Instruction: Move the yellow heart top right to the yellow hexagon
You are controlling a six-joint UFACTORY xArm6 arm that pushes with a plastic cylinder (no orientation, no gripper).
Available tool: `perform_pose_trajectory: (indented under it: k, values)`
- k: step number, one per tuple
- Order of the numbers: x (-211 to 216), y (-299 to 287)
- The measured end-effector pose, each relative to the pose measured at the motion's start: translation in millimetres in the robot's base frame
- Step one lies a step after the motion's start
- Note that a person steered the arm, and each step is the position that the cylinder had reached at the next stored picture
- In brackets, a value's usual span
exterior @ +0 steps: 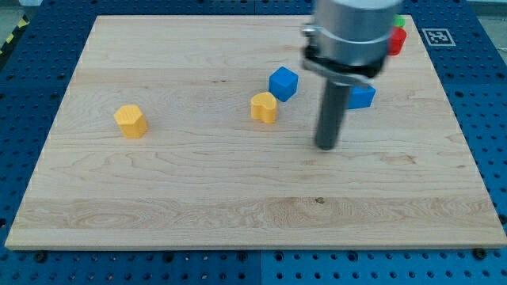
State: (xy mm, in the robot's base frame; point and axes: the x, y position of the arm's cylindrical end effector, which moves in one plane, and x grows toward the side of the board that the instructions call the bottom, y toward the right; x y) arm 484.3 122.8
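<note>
Our tip (326, 147) rests on the wooden board (198, 206), to the view's right of the yellow heart (264, 108) and clear of it; there are no jaws, only the bare rod. The heart sits near the board's middle, just beside a blue cube (283, 83). The yellow hexagon (131, 121) lies well apart at the view's left. We judge the heart light, stiff and quick to slide or spin, so we should push squarely on its flat side, not a corner. Another blue block (363, 96) and a red block (396, 41) are partly hidden behind the arm.
</note>
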Motion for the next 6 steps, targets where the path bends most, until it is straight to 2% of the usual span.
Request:
perform_pose_trajectory:
  k: [1,3,4,5,6]
  values:
    - [-18.3,20.5]
    - [-47.1,-116.7]
    - [-42.1,-113.1]
    - [-30.2,-79.0]
    - [-48.8,-76.0]
